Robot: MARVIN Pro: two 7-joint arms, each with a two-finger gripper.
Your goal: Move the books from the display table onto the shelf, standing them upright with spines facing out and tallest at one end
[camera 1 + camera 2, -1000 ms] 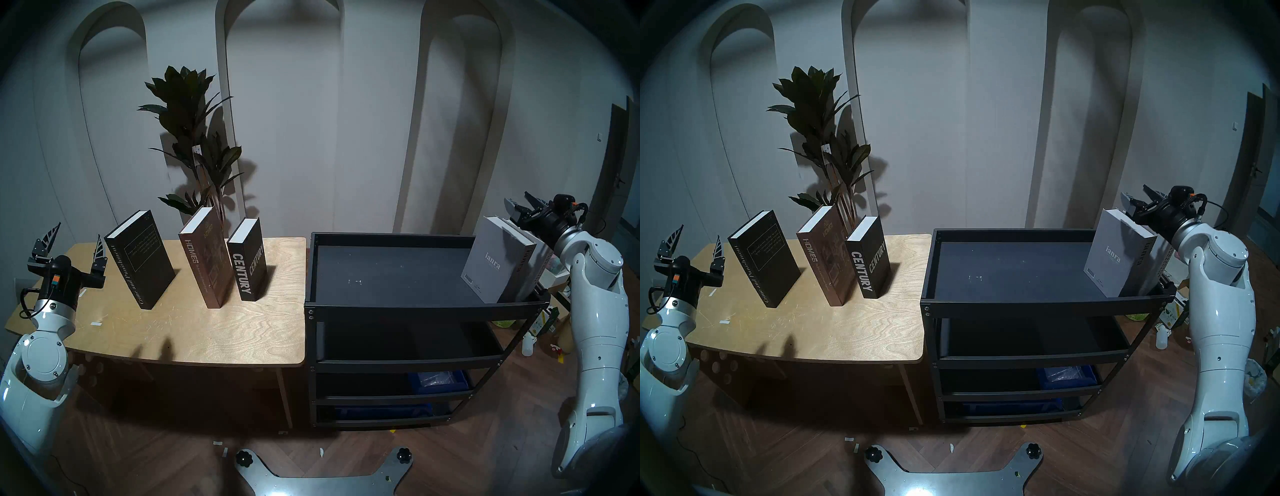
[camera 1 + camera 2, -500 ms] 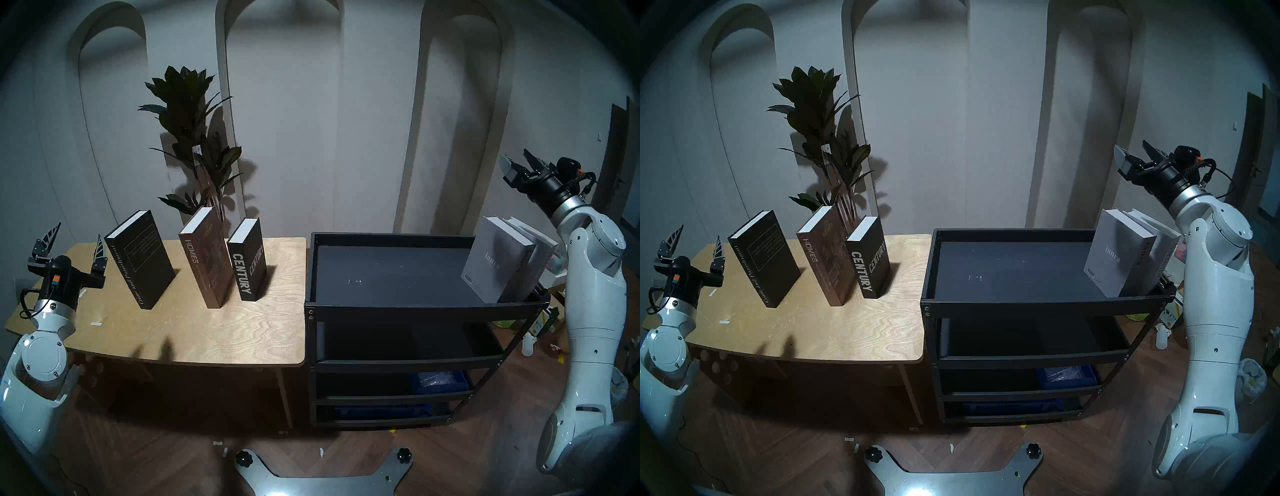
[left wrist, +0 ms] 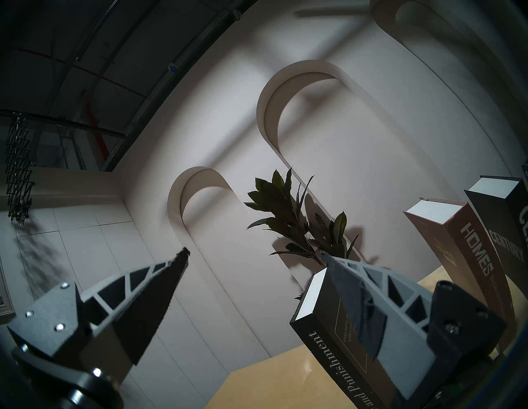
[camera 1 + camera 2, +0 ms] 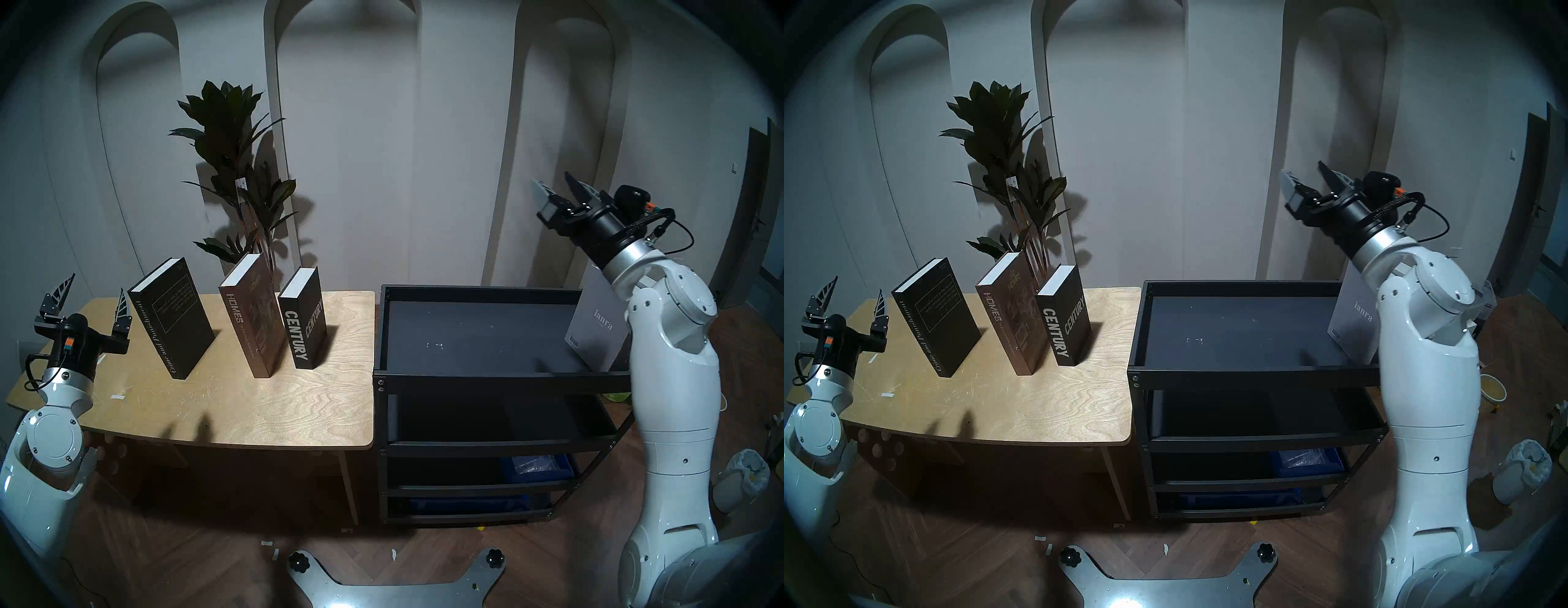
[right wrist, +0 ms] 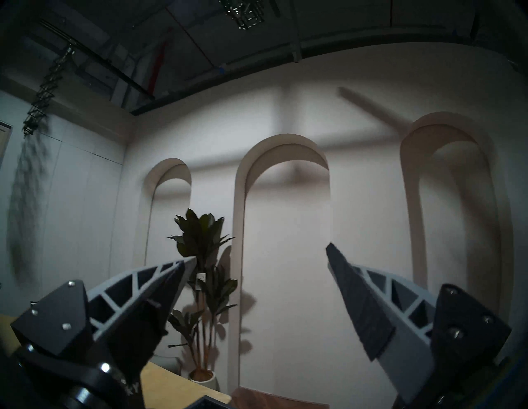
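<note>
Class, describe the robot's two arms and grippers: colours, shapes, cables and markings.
Both arms have glossy white rounded shells with small dark screws, then a silver ring and a black wrist. The left gripper and right gripper each carry two pointed grey jaws with triangular cut-outs. Black cables loop beside each wrist, with a small orange marking.

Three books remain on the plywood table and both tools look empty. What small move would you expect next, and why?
Probably the right tool, open and empty above the black rack, swings left toward the CENTURY book. That is the nearest of the three books standing on the plywood table.
</note>
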